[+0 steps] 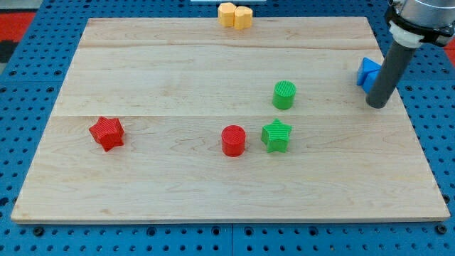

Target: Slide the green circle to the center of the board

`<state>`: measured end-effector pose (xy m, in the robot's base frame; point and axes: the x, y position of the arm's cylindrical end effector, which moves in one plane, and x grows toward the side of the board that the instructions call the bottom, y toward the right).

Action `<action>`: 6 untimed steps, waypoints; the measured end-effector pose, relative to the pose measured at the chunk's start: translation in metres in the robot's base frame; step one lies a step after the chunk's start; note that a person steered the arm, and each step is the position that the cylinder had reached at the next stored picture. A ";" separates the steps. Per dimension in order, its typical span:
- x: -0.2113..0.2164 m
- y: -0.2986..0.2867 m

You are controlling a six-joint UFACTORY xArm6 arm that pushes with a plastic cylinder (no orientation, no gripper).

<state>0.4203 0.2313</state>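
The green circle (284, 94) is a short green cylinder standing right of the board's middle. My tip (378, 106) rests on the wooden board (178, 64) near its right edge, well to the right of the green circle and level with it. The dark rod rises from the tip toward the view's top right. A blue block (367, 72), shape unclear, sits just left of the rod and is partly hidden by it.
A green star (276, 136) lies just below the green circle, with a red circle (233, 141) to its left. A red star (107, 133) sits at the view's left. Two yellow blocks (235, 15) stand together at the top edge.
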 end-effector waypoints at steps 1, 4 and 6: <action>0.000 -0.044; -0.042 -0.190; -0.072 -0.244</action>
